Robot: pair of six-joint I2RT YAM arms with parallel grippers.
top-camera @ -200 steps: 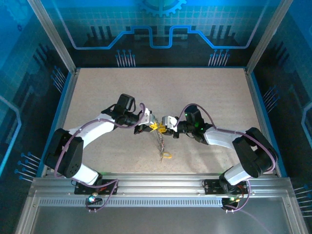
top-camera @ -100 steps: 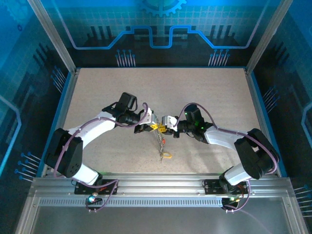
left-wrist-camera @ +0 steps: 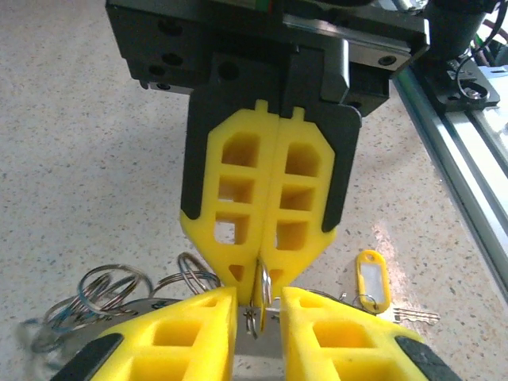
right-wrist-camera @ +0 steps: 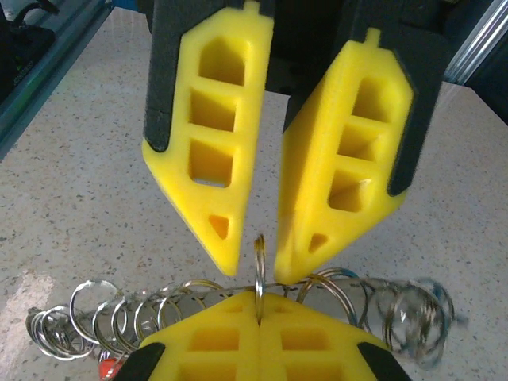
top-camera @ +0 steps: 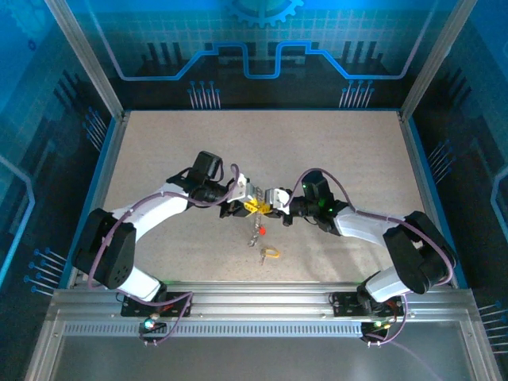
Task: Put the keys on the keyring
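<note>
A thin silver keyring (right-wrist-camera: 259, 258) stands upright, pinched in my right gripper (right-wrist-camera: 259, 300), which is shut on it. My left gripper (left-wrist-camera: 259, 308) is open, one finger on each side of the same ring (left-wrist-camera: 265, 284) with a small gap showing. From above, the two grippers meet tip to tip over the middle of the table, the left gripper (top-camera: 248, 205) facing the right gripper (top-camera: 271, 205). A chain of silver rings (right-wrist-camera: 159, 309) trails from the keyring. The red-headed key (top-camera: 260, 230) hangs on it. The yellow-headed key (left-wrist-camera: 371, 278) lies on the table.
The speckled table (top-camera: 333, 151) is bordered by a blue rail (top-camera: 101, 182) on the left and an aluminium frame (top-camera: 262, 305) at the near edge. The hanging chain (top-camera: 255, 236) ends just short of the yellow-headed key (top-camera: 271, 253).
My left gripper's jaws have parted from shut to a small gap around the ring. The right gripper has closed fully. The chain has drawn up, and the red key head now shows.
</note>
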